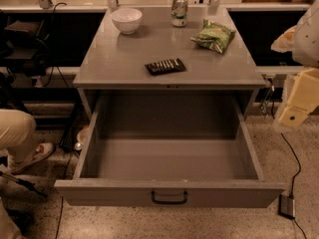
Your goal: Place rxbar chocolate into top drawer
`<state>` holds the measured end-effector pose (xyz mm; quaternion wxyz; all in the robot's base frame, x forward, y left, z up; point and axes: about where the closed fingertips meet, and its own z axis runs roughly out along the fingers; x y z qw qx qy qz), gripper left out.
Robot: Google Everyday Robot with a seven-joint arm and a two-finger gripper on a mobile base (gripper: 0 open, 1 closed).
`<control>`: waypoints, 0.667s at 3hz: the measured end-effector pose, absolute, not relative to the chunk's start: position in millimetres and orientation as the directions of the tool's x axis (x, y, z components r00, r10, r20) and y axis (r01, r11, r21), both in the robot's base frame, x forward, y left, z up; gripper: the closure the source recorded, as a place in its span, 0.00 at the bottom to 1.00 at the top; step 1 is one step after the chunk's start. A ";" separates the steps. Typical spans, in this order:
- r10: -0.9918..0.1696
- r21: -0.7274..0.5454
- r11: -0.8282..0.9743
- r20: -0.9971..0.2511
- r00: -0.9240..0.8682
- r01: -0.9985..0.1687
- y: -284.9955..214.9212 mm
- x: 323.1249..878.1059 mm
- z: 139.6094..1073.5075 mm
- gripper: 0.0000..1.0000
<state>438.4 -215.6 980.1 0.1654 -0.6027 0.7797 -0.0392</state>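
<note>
Where the smooth grey cabinet top (119, 59) nears its front edge, the rxbar chocolate (165, 66) lies flat, a thin dark rectangle with pale lettering, slightly askew. Directly below it the top drawer (99, 192) stands pulled fully out: a wide, deep box of matte grey metal with straight walls and a small dark curved handle (169, 198) centred on its front panel. Farther back on the top sit a crinkled green chip bag (213, 36) to the right, an upright glossy can (179, 10) and a round white bowl (126, 20) to the left. The gripper (298, 102), blocky and cream-coloured, hangs at the right edge beside the cabinet, well apart from the bar; whether it is wide or narrow cannot be told. Speckled floor (224, 223) lies beneath.
</note>
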 end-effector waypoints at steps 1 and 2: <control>-0.953 -0.261 0.270 -0.211 -0.219 -0.927 -215.6 438.4 980.2 0.00; -0.943 -0.245 0.263 -0.270 -0.195 -0.933 -207.6 473.1 972.2 0.00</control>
